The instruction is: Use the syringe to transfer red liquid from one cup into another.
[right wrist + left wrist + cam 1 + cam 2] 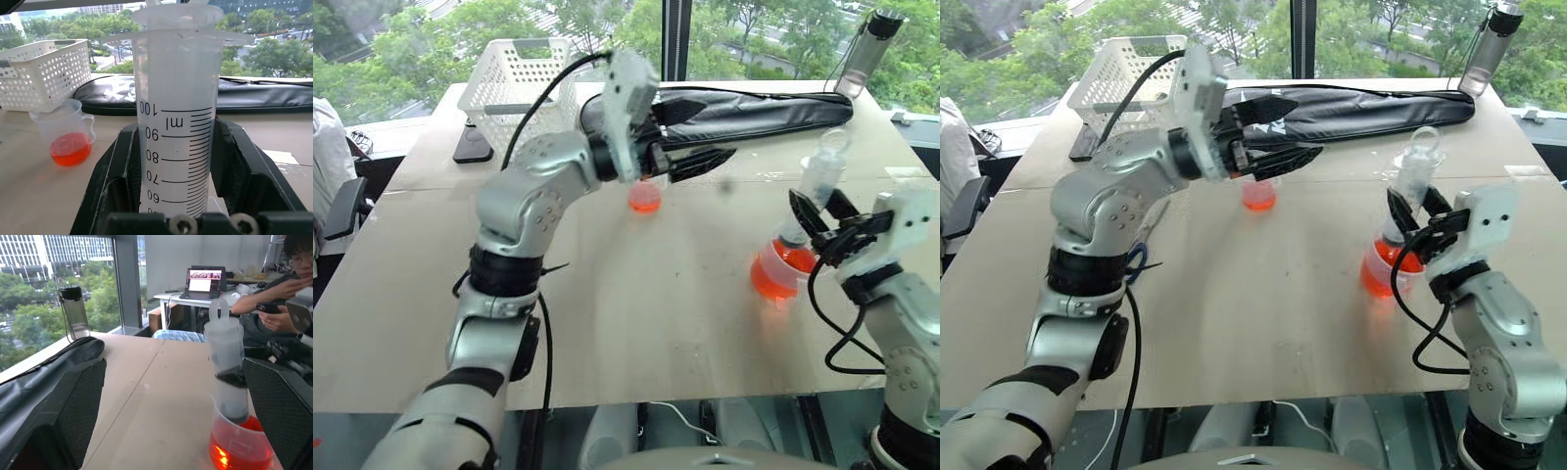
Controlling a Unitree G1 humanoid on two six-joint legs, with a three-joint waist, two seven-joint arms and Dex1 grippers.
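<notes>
right wrist view: right pincer [178, 196] clamps the syringe [178, 122], marked "ml", 100 down to 60; left pincer [690, 157] wide.

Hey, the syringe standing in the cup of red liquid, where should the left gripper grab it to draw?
Take the plunger ring above the barrel, coming in level from the robot's left. The syringe stands upright, the right gripper clamps the barrel, and the open left gripper faces it.

Syringe [818, 186] stands in right cup [781, 271]; basket [522, 78] far left
</notes>
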